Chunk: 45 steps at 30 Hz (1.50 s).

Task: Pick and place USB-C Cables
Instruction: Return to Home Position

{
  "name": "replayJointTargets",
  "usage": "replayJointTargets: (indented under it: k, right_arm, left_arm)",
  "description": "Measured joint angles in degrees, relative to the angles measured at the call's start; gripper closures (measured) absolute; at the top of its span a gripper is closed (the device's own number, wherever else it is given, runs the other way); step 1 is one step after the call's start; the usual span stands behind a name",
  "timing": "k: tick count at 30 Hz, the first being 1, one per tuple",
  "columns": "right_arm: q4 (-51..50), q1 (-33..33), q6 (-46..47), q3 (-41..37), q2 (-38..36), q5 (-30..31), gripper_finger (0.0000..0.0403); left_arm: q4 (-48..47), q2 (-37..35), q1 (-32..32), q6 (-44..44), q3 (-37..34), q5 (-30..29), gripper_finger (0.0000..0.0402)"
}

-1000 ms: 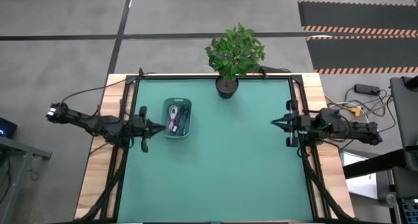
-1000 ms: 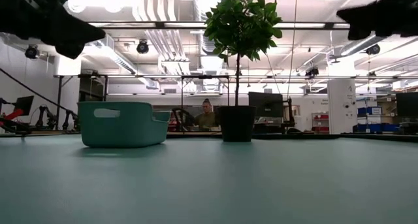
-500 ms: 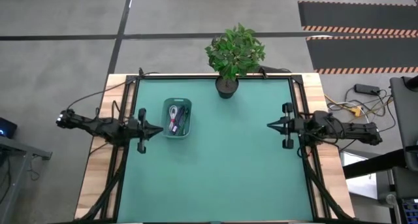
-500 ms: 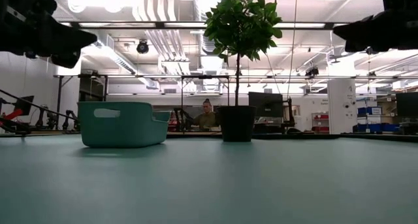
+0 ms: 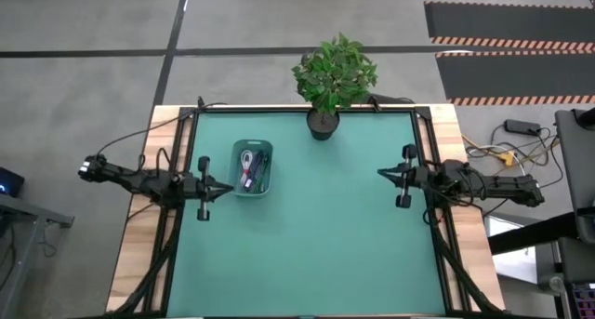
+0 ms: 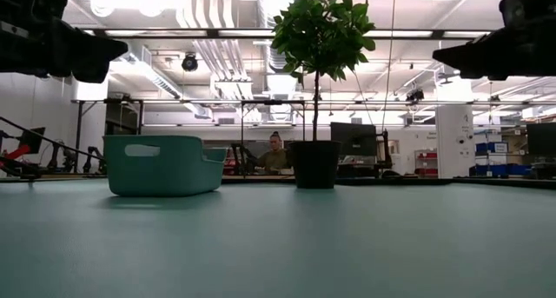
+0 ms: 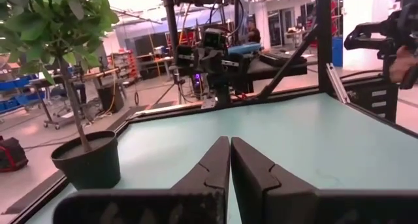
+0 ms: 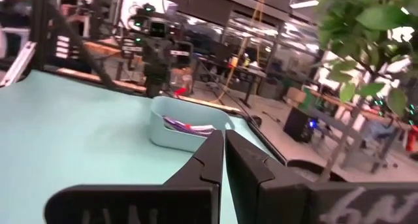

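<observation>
Left end effector: fingers pressed shut, empty, raised off table, just beside teal bin, at its left side toward near end. USB-C cables: bundled inside bin, lying along its long axis, which runs near-to-far across table. Left arm much nearer. Right end effector: also shut, empty, well apart, tip pointing toward bin. Potted plant: at far edge, beyond bin, apart from both arms. No loose cable seen on table. Likely only parking arms remains, with nothing in way.

USB-C cables bundled inside teal bin
</observation>
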Motion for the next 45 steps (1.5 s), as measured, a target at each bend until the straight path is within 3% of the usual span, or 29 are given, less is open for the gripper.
replayJointTargets:
  k: [45]
  right_arm:
    - [-0.18, 0.0, 1.37, -0.09, 1.88, 1.1, 0.0394]
  left_arm:
    - [0.17, 0.02, 0.02, -0.11, -0.04, -0.15, 0.0402]
